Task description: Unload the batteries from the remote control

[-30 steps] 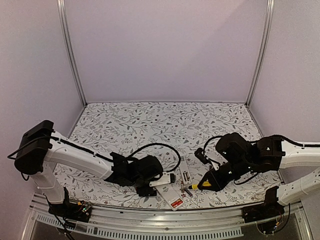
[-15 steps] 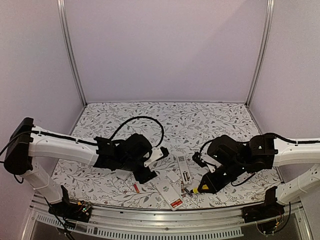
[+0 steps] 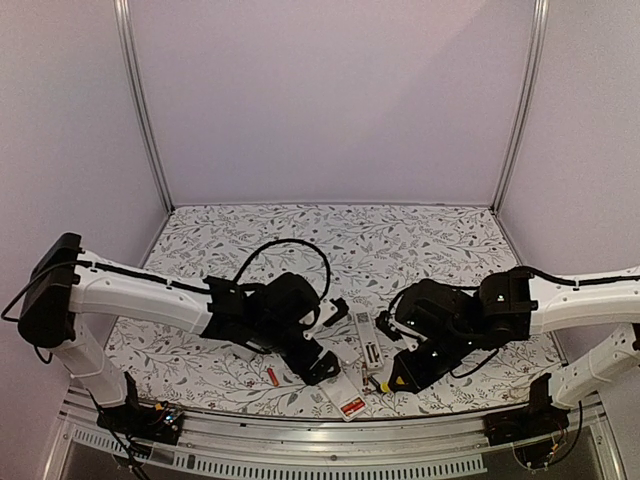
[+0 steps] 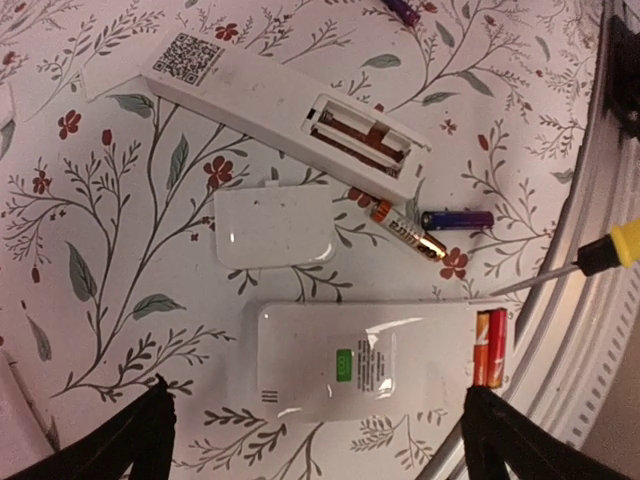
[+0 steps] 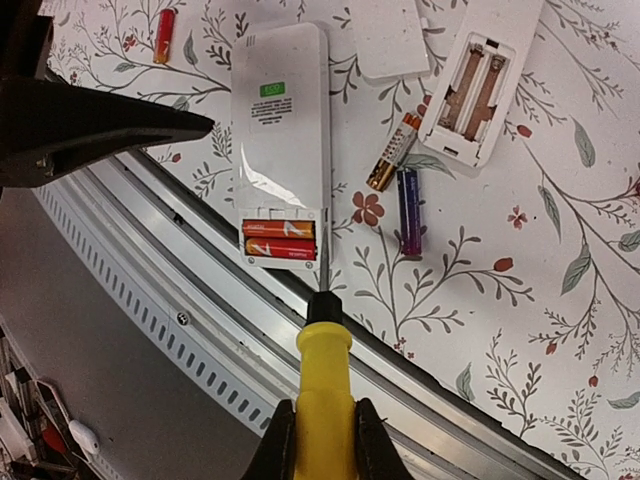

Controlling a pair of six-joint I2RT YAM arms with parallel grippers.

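Observation:
A white remote control point(image 4: 365, 360) point(image 5: 277, 120) lies face down near the table's front edge. Its end compartment is open, with two red and orange batteries point(image 5: 280, 238) point(image 4: 489, 348) inside. My left gripper point(image 4: 320, 450) point(image 3: 330, 338) hovers open over it, one finger on each side, holding nothing. My right gripper point(image 5: 323, 440) point(image 3: 400, 380) is shut on a yellow-handled screwdriver point(image 5: 323, 385), and the tip rests at the compartment's right edge. A gold battery point(image 5: 392, 152) and a blue battery point(image 5: 409, 210) lie loose beside the remote.
A second white remote point(image 4: 290, 110) point(image 5: 470, 95) lies beyond with its compartment open, and a loose white cover point(image 4: 275, 225) lies beside it. One red battery point(image 3: 272, 376) point(image 5: 165, 22) rests to the left. The metal table rail point(image 5: 200, 300) runs in front of the screwdriver.
My left gripper swung right and forward over the near remote and opened wider. My right gripper kept the screwdriver near the battery end. The red battery now shows on the cloth.

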